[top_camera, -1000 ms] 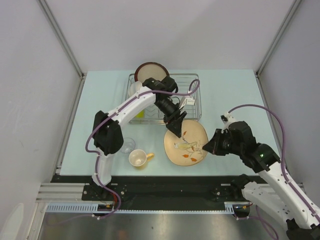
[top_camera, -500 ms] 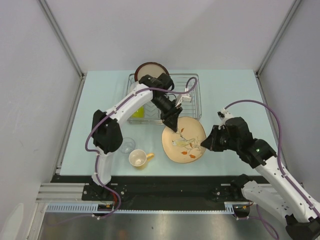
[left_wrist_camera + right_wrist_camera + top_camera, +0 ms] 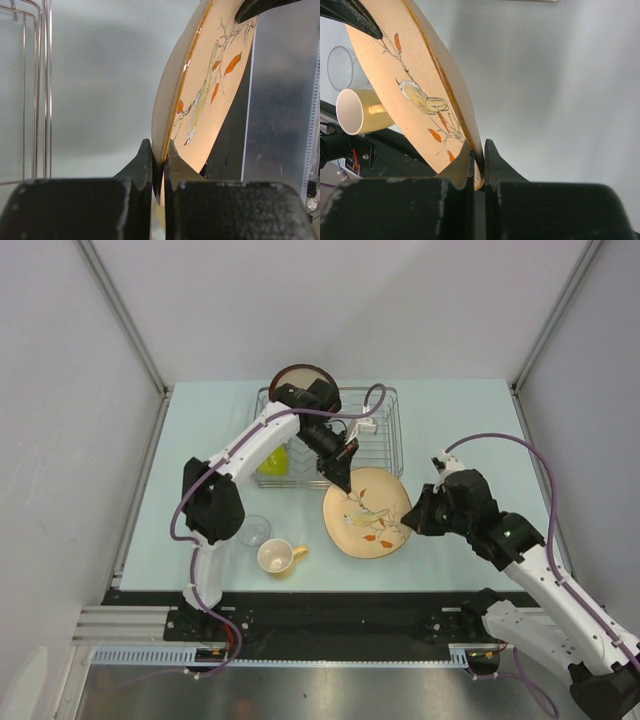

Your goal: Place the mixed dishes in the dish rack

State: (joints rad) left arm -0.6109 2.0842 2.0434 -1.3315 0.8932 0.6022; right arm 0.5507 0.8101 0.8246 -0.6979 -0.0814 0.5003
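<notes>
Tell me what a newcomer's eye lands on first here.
The cream floral plate stands out first, mid-table just in front of the dish rack. It is pinched at opposite rims by both claws: the left claw on its far-left edge, the right claw on its right edge. Next come the tan-yellow mug and clear glass beside the left arm.
</notes>
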